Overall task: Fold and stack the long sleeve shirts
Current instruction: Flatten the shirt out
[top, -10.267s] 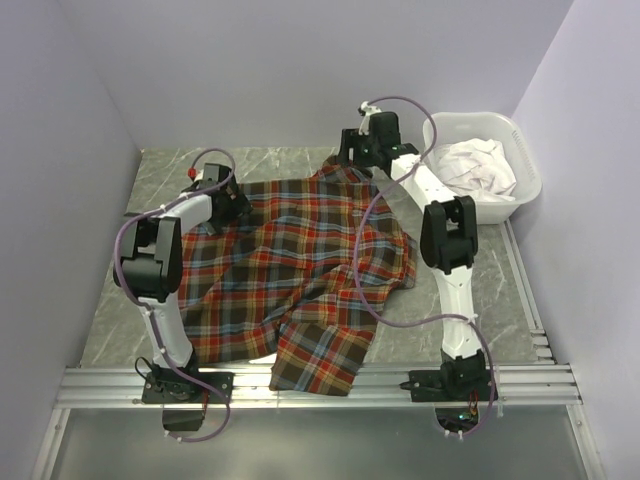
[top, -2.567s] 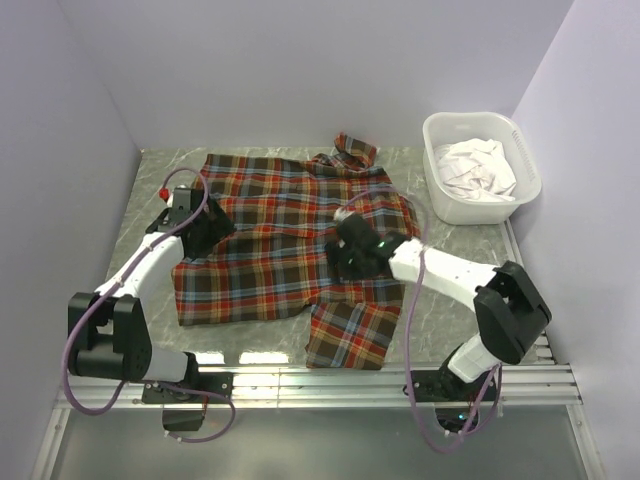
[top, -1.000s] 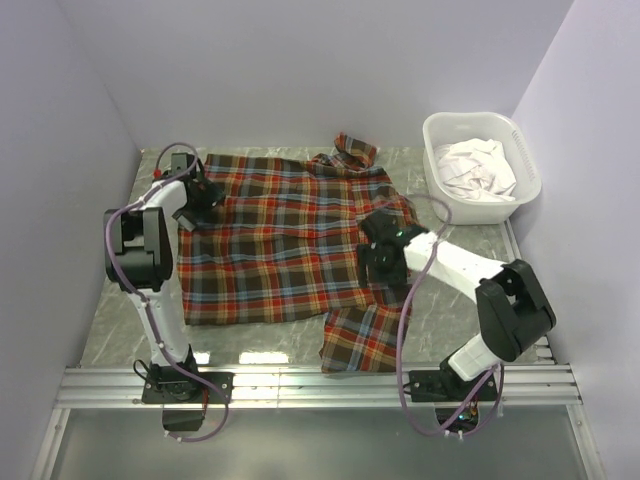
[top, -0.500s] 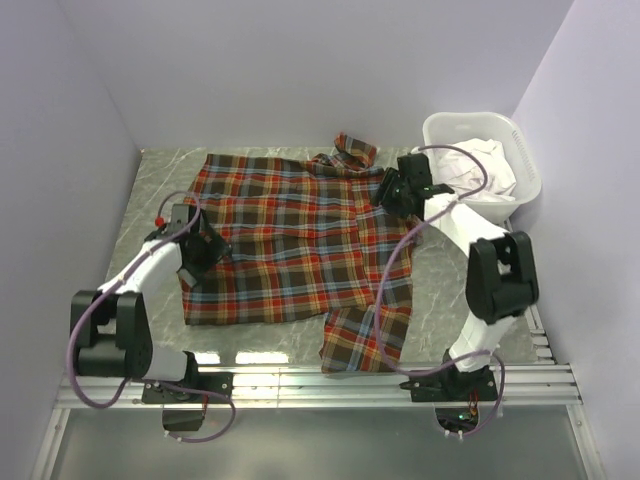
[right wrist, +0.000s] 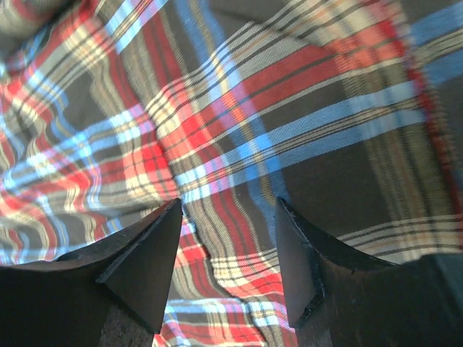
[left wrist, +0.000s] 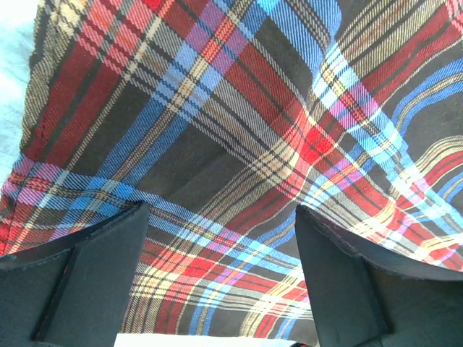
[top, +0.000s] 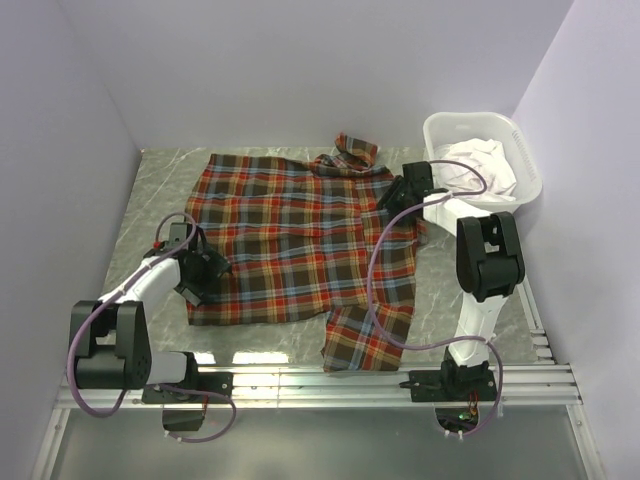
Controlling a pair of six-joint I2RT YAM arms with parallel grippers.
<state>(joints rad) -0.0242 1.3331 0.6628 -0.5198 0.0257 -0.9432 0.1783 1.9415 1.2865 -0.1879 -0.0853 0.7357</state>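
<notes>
Top external shows you the shirt (top: 300, 240) spread flat on the table (top: 150, 195), broader span left to right, with its left edge under the left gripper (top: 200, 268) and its far-right shoulder under the right gripper (top: 400, 192); the left stands open and the right partly open, both gripping nothing.

Spread fingers (left wrist: 87, 267) of the left gripper (left wrist: 221, 210) over the plaid shirt (left wrist: 239, 108)

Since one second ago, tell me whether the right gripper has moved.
Yes: the right gripper moved farther back and rightward, nearer the white basket.
</notes>
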